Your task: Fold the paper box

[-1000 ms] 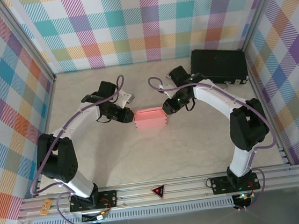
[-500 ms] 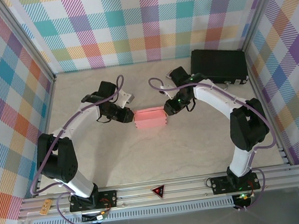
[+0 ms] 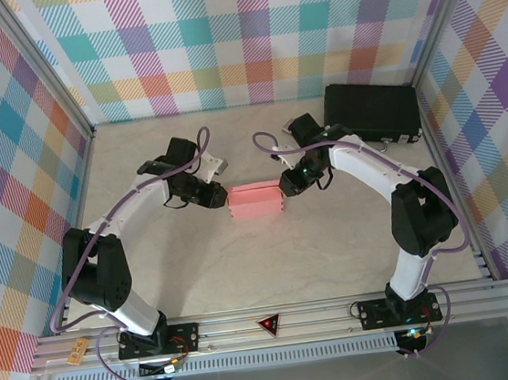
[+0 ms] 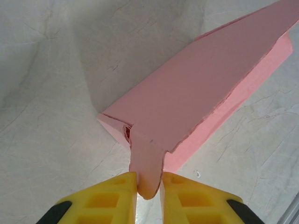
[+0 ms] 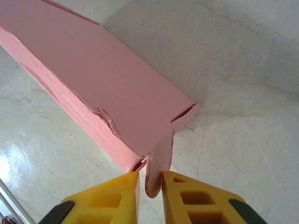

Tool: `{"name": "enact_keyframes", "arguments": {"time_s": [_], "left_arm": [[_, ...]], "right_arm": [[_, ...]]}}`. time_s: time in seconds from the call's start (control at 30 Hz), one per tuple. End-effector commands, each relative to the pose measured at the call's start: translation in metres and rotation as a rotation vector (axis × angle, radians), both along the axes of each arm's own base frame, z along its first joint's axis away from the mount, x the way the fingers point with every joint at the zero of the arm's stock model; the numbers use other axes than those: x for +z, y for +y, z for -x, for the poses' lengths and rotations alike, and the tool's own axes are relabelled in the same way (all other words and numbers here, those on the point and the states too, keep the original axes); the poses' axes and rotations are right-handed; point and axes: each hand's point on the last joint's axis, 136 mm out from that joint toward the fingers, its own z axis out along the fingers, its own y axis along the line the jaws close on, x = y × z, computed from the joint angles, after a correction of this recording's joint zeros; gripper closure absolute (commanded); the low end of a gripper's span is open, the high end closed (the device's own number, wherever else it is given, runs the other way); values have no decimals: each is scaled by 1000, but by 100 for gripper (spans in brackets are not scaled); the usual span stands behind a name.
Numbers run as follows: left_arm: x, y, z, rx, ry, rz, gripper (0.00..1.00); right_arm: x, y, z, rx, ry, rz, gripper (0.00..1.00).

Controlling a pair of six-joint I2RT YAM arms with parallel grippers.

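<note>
The paper box [image 3: 255,200] is a salmon-pink flat rectangular carton lying mid-table between both arms. My left gripper [image 3: 222,198] is at its left end. In the left wrist view the box [image 4: 201,88] stretches away to the upper right, and its rounded end tab [image 4: 147,163] sits between the part-open yellow fingers of my left gripper [image 4: 149,181]. My right gripper [image 3: 283,186] is at the right end. In the right wrist view the box [image 5: 93,79] runs to the upper left, and its end tab [image 5: 159,158] sits between the fingers of my right gripper [image 5: 151,183], still part open around it.
A black hard case [image 3: 372,110] lies at the back right corner, just behind the right arm. Plaid walls close in the table on three sides. An aluminium rail [image 3: 341,312] carrying the arm bases runs along the near edge.
The right gripper's jaws have narrowed around the box's right end tab. The box's top face looks the same as before. The left gripper has stayed part open and kept its place.
</note>
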Motion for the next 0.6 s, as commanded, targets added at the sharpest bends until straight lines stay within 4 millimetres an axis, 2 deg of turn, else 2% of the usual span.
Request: {"name": "enact_keyframes", "arguments": {"time_s": [0.0, 0.57], "left_arm": [[7, -7, 4, -19, -14, 32, 80], [-1, -11, 7, -33, 20, 31, 80]], "right_arm": [[13, 7, 9, 12, 13, -49, 79], [13, 13, 9, 19, 34, -68, 79]]}}
